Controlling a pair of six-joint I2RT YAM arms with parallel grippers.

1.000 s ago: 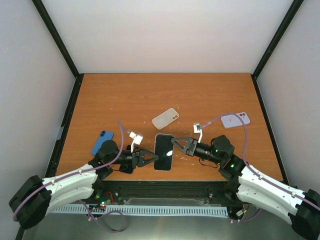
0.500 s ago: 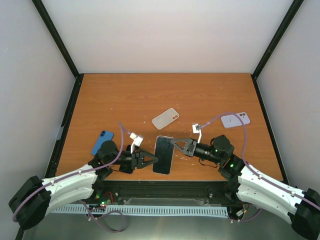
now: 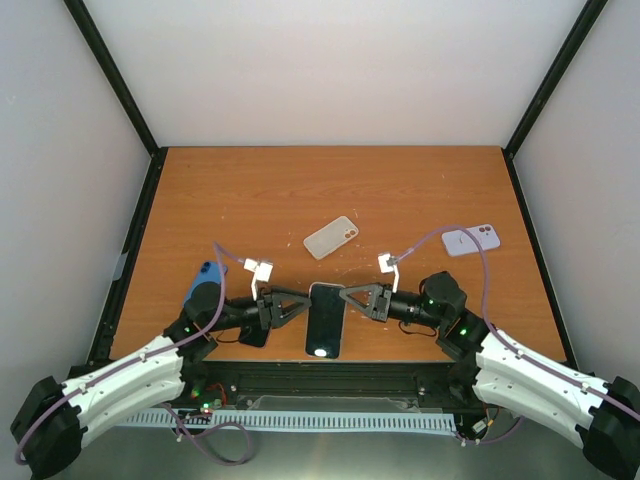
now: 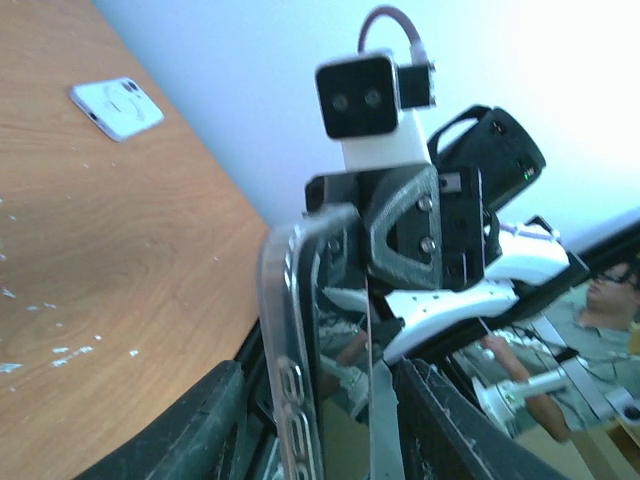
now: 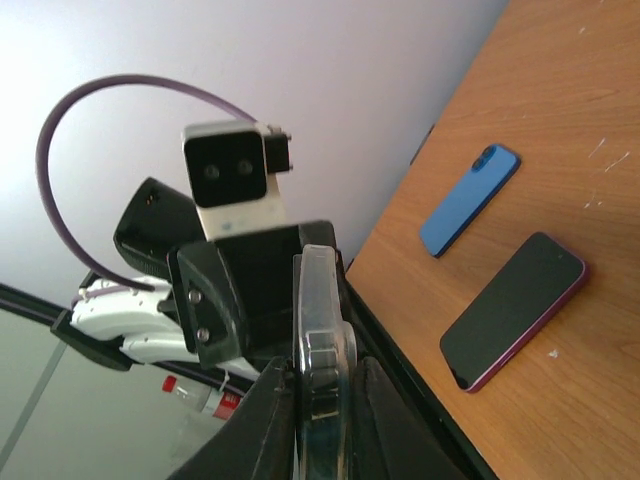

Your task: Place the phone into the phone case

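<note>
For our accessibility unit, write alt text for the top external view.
Two arms have a dark phone between them by the table's near edge, the right gripper pinching one long side, the left gripper closing on the other. A clear case lies beyond.

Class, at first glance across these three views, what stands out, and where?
Both arms meet at the table's near edge, the right gripper pinching one dark phone, the left gripper closing on it. Behind it lies a clear case; a blue phone lies left, a pale case right.
</note>
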